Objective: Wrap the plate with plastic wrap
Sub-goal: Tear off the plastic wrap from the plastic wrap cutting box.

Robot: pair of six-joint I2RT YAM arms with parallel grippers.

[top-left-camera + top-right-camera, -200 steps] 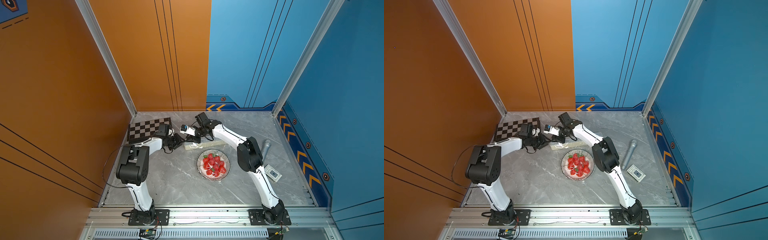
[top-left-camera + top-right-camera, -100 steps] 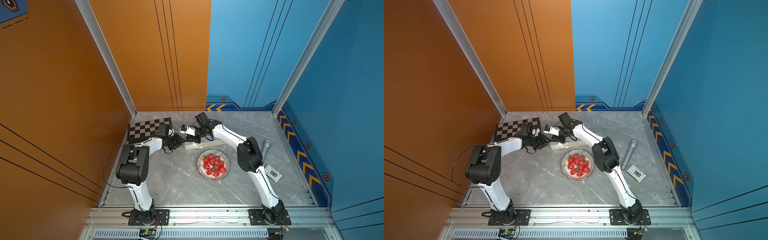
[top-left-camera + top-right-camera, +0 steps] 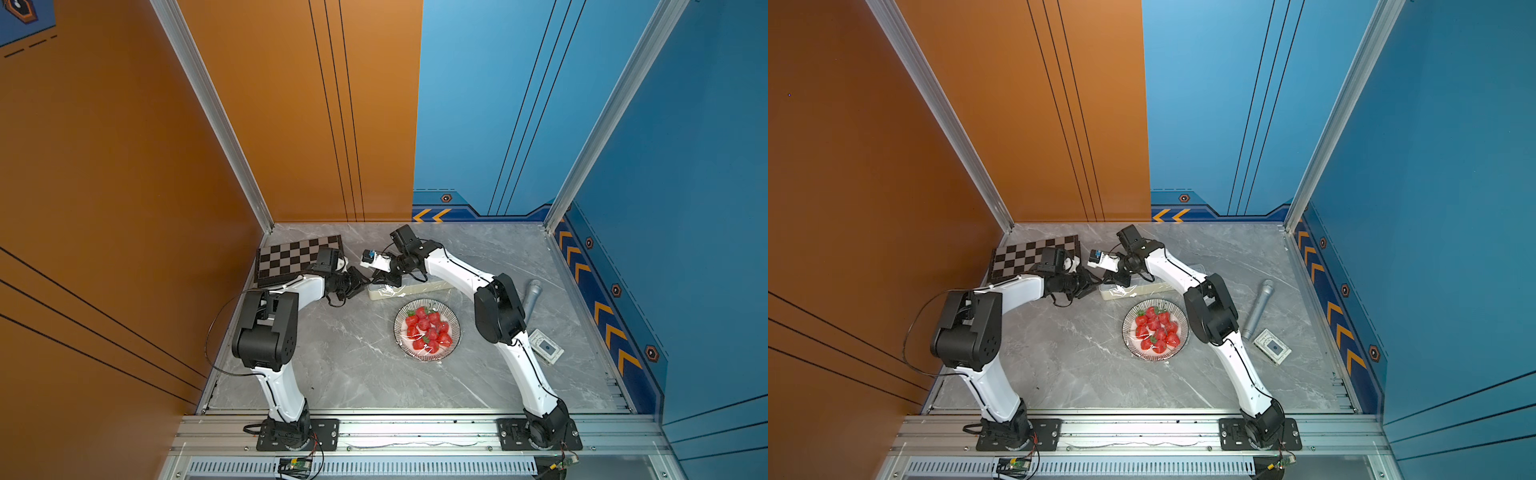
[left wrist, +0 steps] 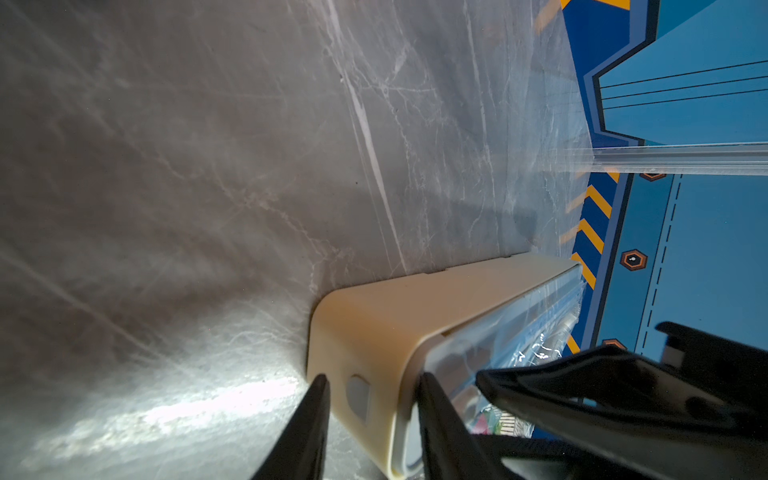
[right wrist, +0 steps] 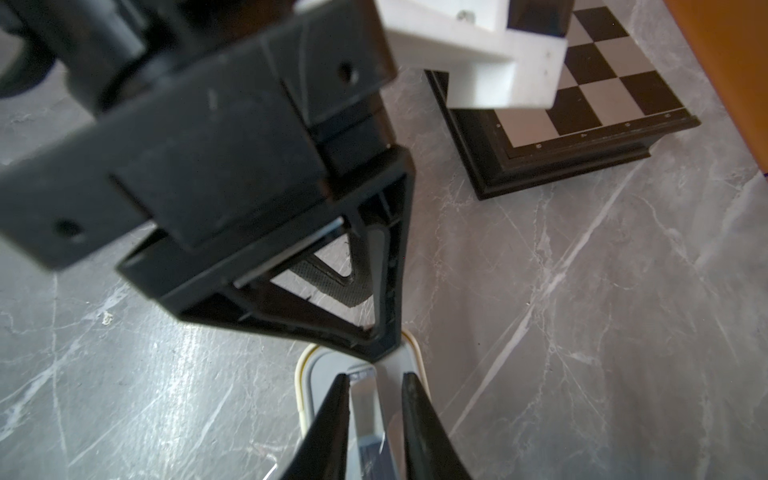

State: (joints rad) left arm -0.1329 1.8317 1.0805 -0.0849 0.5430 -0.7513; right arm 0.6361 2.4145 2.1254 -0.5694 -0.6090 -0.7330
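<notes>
The plate [image 3: 451,318] [image 3: 1179,318], striped at the rim, bears red strawberries at mid table. Glossy plastic wrap [image 3: 420,353] glints over the fruit and the rim. Behind it lies the cream dispenser box [image 3: 432,286] [image 3: 1154,287] with more film under its clear lid [image 4: 540,353]. My left gripper [image 3: 360,284] [image 4: 374,399] is shut on the box's left end, one finger under the base and one on the lid. My right gripper [image 3: 384,279] [image 5: 376,386] comes from above, its fingers part open around a clear slider [image 5: 368,399] on the lid.
A chequered board [image 3: 291,259] [image 5: 602,95] lies at the back left, close behind my left wrist. A grey cylinder [image 3: 531,296] and a small white box [image 3: 546,348] lie right of my right arm. Walls close in the back and both sides.
The right gripper's jaws have narrowed slightly around the slider. Both arms and the box stay where they were.
</notes>
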